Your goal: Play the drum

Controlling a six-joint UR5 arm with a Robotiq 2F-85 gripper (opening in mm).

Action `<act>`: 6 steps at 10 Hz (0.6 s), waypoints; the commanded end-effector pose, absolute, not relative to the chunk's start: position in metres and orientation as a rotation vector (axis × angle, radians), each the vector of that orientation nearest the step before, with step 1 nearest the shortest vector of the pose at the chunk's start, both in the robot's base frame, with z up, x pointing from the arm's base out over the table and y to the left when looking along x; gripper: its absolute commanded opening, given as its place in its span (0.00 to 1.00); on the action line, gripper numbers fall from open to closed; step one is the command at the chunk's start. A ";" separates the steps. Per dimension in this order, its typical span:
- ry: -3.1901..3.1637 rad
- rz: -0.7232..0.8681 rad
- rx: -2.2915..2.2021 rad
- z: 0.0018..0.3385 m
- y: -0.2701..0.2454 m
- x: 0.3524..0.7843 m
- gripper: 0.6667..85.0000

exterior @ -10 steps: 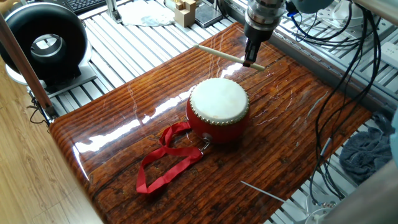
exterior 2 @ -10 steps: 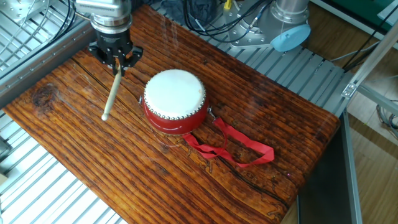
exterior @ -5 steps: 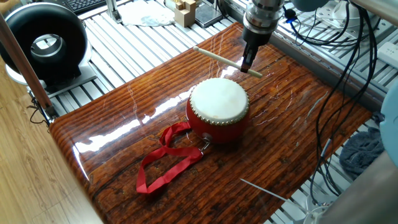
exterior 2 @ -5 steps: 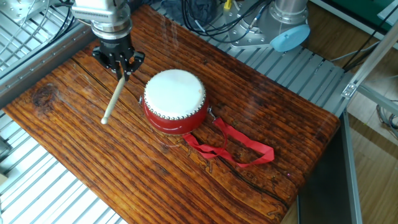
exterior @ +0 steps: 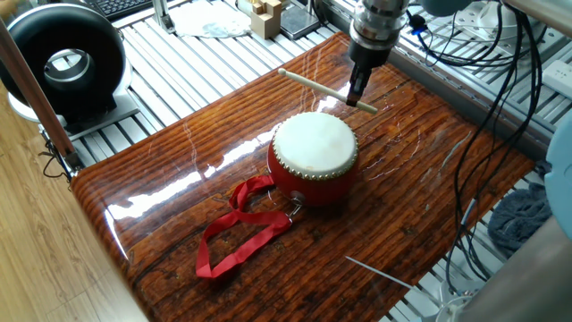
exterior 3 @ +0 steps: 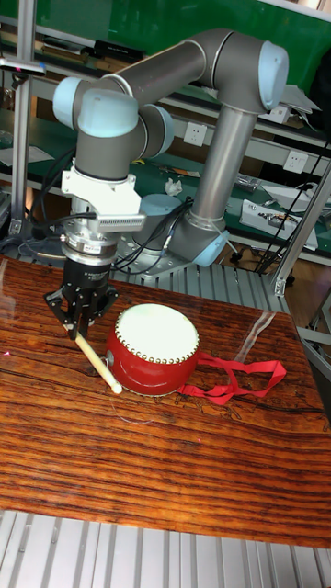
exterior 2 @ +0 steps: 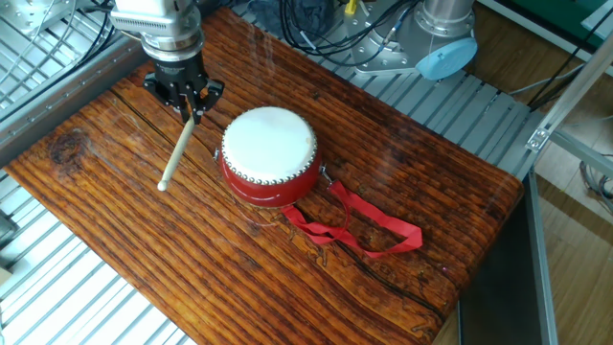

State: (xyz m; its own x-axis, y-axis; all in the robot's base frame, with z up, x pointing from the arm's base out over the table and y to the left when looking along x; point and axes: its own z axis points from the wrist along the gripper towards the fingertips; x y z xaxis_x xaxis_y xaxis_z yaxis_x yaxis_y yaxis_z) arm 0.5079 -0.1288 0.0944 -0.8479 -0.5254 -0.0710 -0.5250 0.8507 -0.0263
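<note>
The drum (exterior: 314, 157) (exterior 2: 269, 155) (exterior 3: 153, 348) stands upright in the middle of the wooden table, red body, cream skin facing up. Its red ribbon strap (exterior: 239, 228) (exterior 2: 359, 222) (exterior 3: 236, 378) lies in loops on the wood beside it. My gripper (exterior: 356, 92) (exterior 2: 186, 106) (exterior 3: 79, 326) is shut on one end of a thin pale wooden stick (exterior: 317, 85) (exterior 2: 175, 153) (exterior 3: 97, 360). The stick slants away from the drum, held well above the tabletop. Gripper and stick are beside the drum, not touching it.
A black round device (exterior: 61, 59) sits past the table's far-left corner. Small wooden blocks (exterior: 266, 16) and a cloth lie beyond the back edge. Cables (exterior: 500, 98) hang at the right. The arm's base (exterior 2: 446, 38) stands behind the table.
The gripper has shifted slightly with the stick over the last second, tilting the stick a little. Since half a second ago almost nothing has moved. The drum and strap have stayed put.
</note>
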 end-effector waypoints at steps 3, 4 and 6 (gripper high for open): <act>2.973 -0.198 -0.786 0.101 -0.162 0.511 0.00; 2.996 -0.206 -0.757 0.101 -0.165 0.507 0.00; 3.010 -0.144 -0.752 0.086 -0.161 0.513 0.00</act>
